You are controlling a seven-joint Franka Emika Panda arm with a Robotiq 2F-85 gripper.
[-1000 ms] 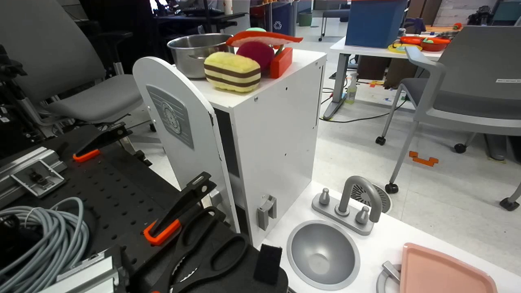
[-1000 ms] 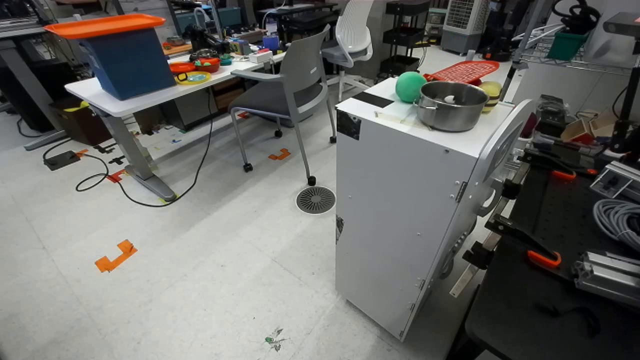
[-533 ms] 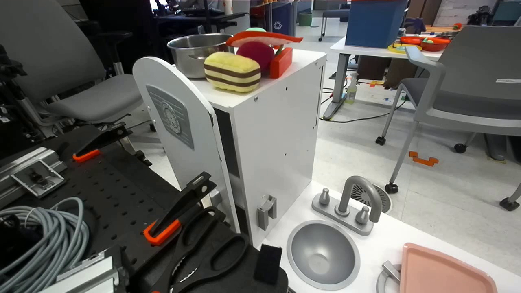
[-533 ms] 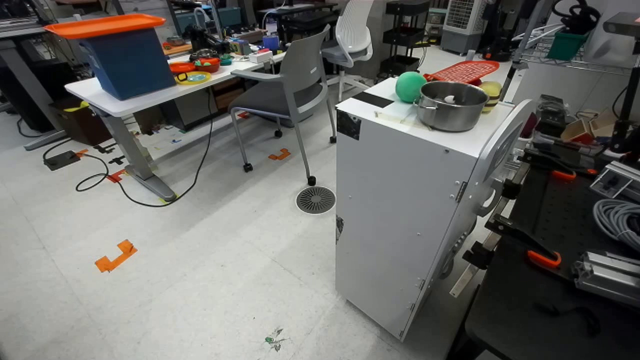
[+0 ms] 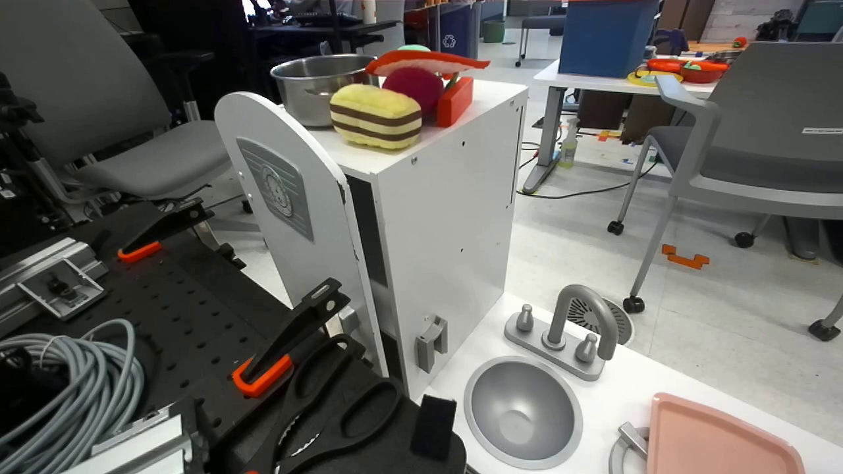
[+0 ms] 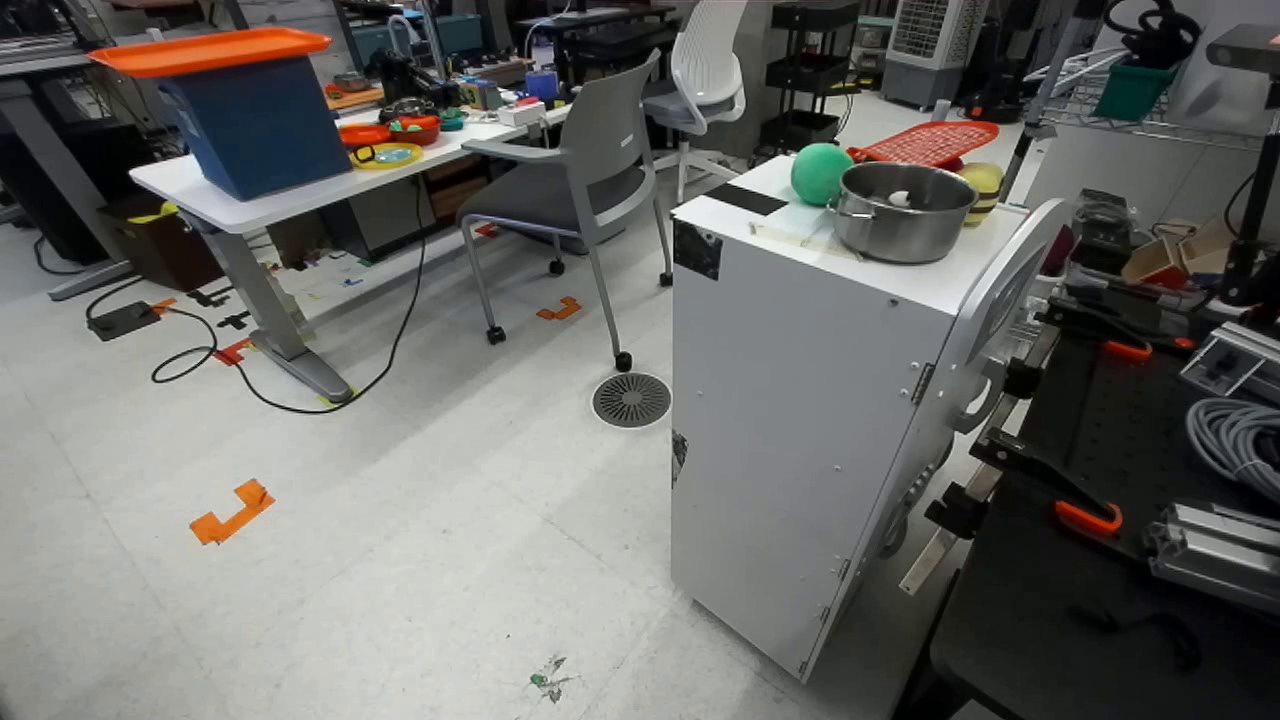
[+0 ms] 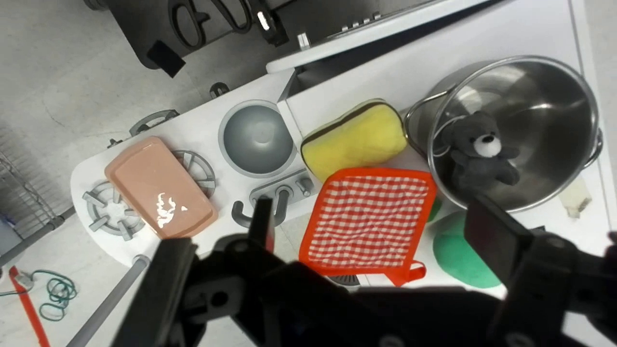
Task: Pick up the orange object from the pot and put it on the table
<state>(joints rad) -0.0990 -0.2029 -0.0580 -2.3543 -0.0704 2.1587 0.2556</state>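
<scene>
The orange object looks like a red-and-white checked pot holder [image 7: 368, 219] with a red-orange border and a hanging loop. It lies beside the pot's rim, over other toys, and shows in both exterior views [image 5: 425, 62] [image 6: 930, 145]. The steel pot [image 7: 561, 120] holds a small grey bear [image 7: 482, 149]. The pot stands on the white cabinet in both exterior views [image 5: 304, 95] [image 6: 895, 232]. My gripper [image 7: 378, 229] is open and empty in the wrist view, its fingers on either side of the pot holder, apart from it. It is outside both exterior views.
A yellow-and-brown layered plush block [image 5: 375, 117], a maroon ball [image 5: 415, 85] and an upright red block [image 5: 456, 102] crowd the cabinet top. A green ball [image 6: 822, 174] sits by the pot. Below are a grey sink bowl [image 5: 523, 411], a faucet [image 5: 573, 322] and a pink tray [image 5: 721, 438].
</scene>
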